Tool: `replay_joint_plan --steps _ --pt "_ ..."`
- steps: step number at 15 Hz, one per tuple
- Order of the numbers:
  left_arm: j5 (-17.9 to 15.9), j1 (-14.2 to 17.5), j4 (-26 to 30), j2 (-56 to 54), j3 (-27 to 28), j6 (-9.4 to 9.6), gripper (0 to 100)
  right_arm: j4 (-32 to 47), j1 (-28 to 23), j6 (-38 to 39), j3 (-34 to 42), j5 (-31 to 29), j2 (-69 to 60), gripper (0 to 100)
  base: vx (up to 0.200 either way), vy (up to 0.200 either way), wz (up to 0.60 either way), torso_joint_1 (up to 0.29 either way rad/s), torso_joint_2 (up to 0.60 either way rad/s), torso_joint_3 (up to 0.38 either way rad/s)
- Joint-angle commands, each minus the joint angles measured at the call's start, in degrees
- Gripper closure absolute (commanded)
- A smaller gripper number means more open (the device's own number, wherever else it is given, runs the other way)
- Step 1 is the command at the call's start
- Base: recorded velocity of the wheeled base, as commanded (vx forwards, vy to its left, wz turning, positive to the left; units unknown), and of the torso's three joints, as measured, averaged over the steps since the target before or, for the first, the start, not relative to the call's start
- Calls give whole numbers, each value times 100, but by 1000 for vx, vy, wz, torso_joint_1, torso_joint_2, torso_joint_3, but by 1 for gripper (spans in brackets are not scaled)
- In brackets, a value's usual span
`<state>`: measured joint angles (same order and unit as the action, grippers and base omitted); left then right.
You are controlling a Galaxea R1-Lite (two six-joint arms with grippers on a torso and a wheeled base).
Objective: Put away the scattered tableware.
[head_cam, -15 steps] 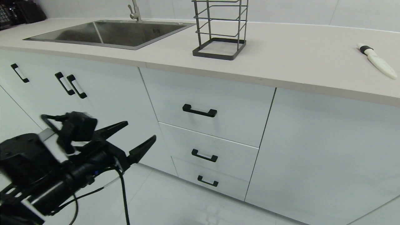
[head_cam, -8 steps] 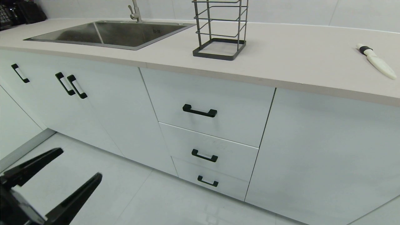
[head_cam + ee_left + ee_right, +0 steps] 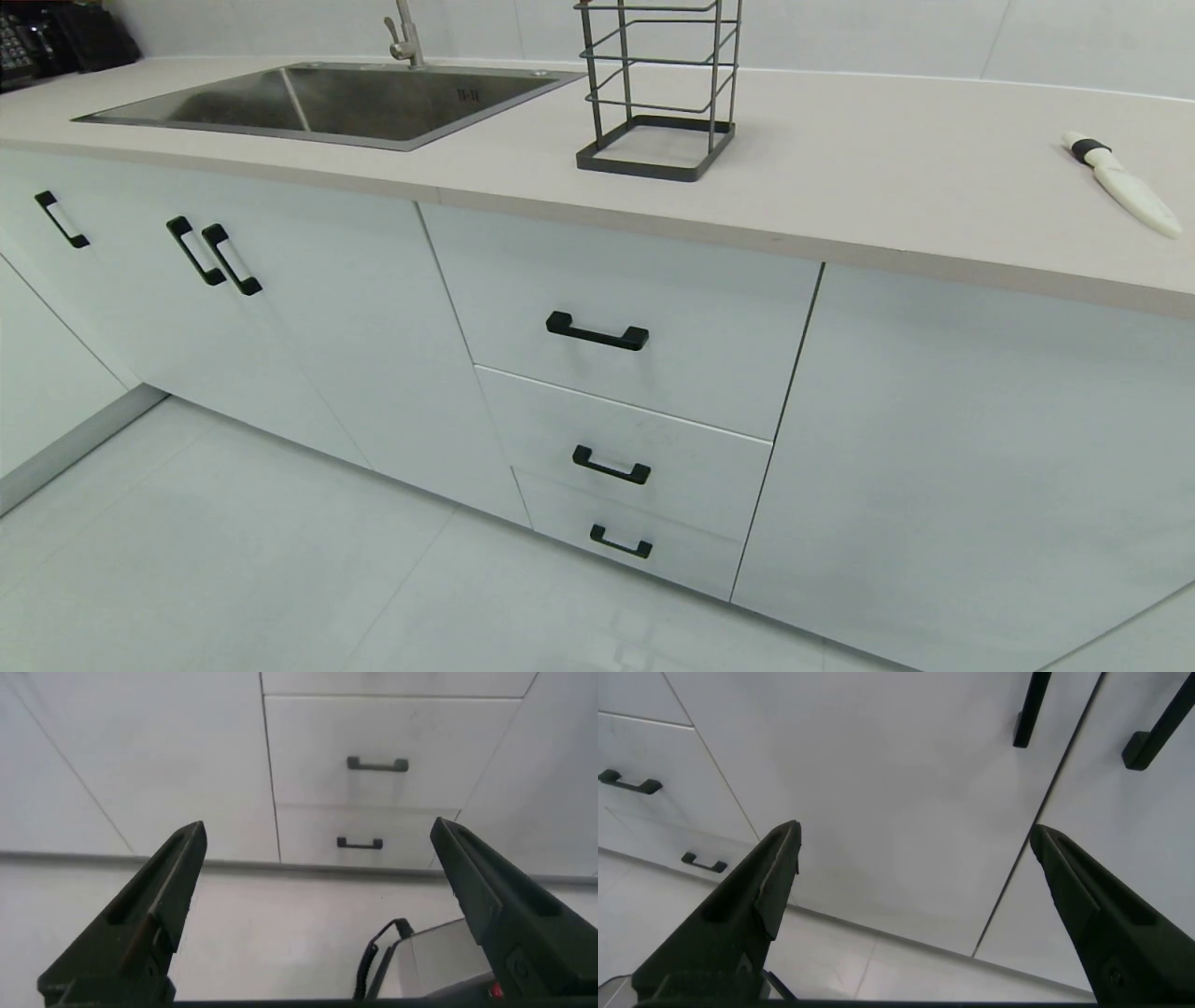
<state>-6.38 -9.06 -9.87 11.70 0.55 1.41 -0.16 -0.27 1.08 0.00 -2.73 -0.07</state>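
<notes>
A white knife-shaped utensil with a black band (image 3: 1125, 184) lies on the beige countertop (image 3: 887, 177) at the far right. A dark wire rack (image 3: 656, 89) stands empty near the counter's middle. My left gripper (image 3: 318, 831) is open and holds nothing; it hangs low over the floor, facing the two lower drawers (image 3: 377, 764). My right gripper (image 3: 915, 831) is open and holds nothing; it faces the white cabinet doors with black handles (image 3: 1029, 709).
A steel sink (image 3: 327, 93) with a tap sits in the counter at the left. Below the counter are three stacked drawers with black handles (image 3: 597, 331) and cabinet doors on both sides. A pale tiled floor (image 3: 280, 579) lies in front.
My open left gripper moved level, out of the head view. The counter, rack and utensil have not moved.
</notes>
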Motion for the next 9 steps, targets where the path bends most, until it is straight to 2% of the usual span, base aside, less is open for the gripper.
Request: replay_joint_plan --steps 1,3,6,8,9 --pt "40 88 284 -625 -46 -71 0 -2 0 -3 0 1 7 0 0 0 0 0 0 0" --pt "119 159 205 -625 -55 -27 0 -2 0 6 0 1 7 0 0 0 -600 0 2 2" --pt "409 194 829 -625 -55 -1 0 -2 0 6 0 1 7 0 0 0 -600 1 2 4" --pt "418 220 917 -625 -55 -1 0 -2 0 -3 0 1 7 0 0 0 0 0 0 0" --pt "532 264 979 -617 -55 -1 0 -2 0 -3 0 1 7 0 0 0 0 0 0 0"
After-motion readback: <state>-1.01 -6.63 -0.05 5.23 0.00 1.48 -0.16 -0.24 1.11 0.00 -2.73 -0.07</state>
